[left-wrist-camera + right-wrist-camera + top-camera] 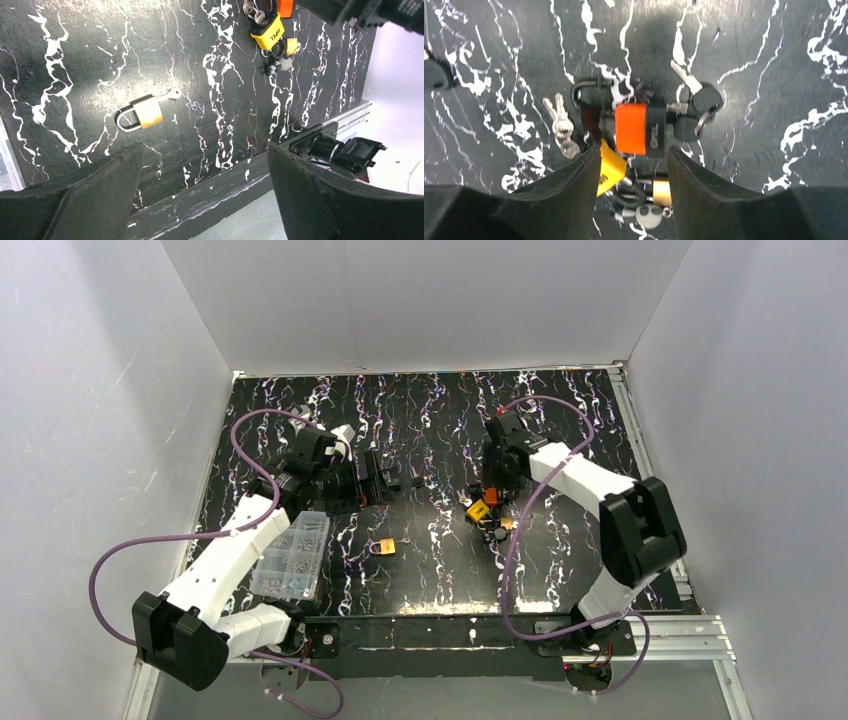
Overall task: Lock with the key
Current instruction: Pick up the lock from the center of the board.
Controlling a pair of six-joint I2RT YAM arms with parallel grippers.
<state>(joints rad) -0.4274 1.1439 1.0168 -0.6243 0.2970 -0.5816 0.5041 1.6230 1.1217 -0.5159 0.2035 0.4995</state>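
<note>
The orange padlock (631, 129) lies flat on the desk (440, 420) in the right half, in a small heap of locks and keys. Its dark shackle (586, 90) points left in the right wrist view, and a black band beside the orange carries lettering. A yellow padlock (611, 170) and a brass padlock (661, 190) lie touching the heap on its near side, both partly covered by the right gripper (634, 150). That gripper is open, with a finger on either side of the orange padlock's near edge. Whether the fingers (574, 185) touch the padlock cannot be told. Two silver keys (559, 122) lie just left of the heap and black-headed keys (704, 100) on its right. From above the heap is largely in view, just in front of the right gripper.

Well apart, near the desk's middle, a second brass padlock (142, 114) lies alone with its shackle looking closed. A small key (173, 93) is at its base, but it is unclear whether the key is inserted.

The left gripper (204, 150) hangs over the desk's left half, open wide and holding nothing. A clear compartment box (292, 555) sits by the left arm, and its contents are too small to make out.
</note>
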